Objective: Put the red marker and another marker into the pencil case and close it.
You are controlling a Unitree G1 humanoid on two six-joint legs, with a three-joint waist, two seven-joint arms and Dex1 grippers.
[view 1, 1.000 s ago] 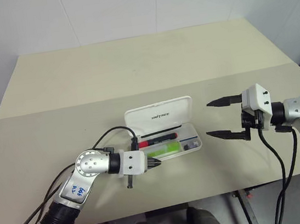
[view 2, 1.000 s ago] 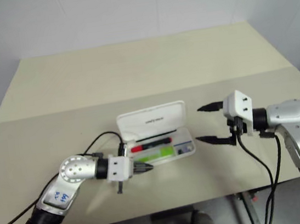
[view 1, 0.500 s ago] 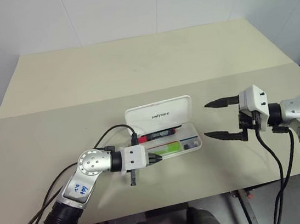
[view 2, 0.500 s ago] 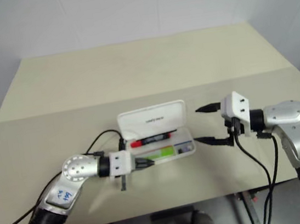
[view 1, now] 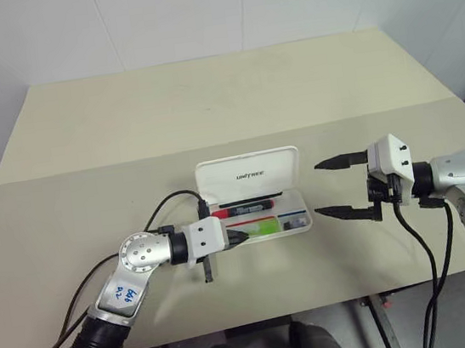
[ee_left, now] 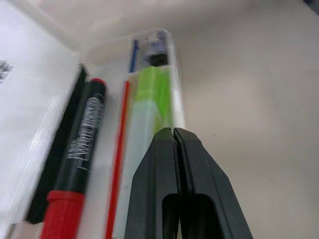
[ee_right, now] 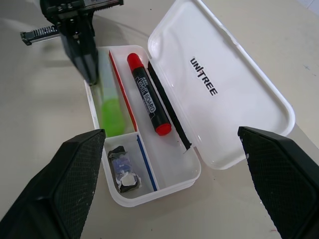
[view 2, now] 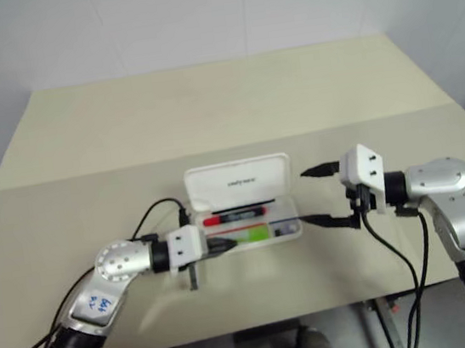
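Beige table (view 1: 91, 210) | pencil case (view 1: 250, 174) lid up, red marker (view 1: 246, 210) and green marker (view 1: 261, 229) inside | left gripper (view 1: 239, 237) closed, tips at green marker's end | right gripper (view 1: 331, 187) spread wide, empty, just beside case

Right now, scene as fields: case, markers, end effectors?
pencil case: lid open, on the table
red marker: lying in the case
green marker: lying in the case, compartment nearest the left arm
left end effector: shut, tip at the green marker's end
right end effector: open, beside the case, holding nothing
remaining: close the lid
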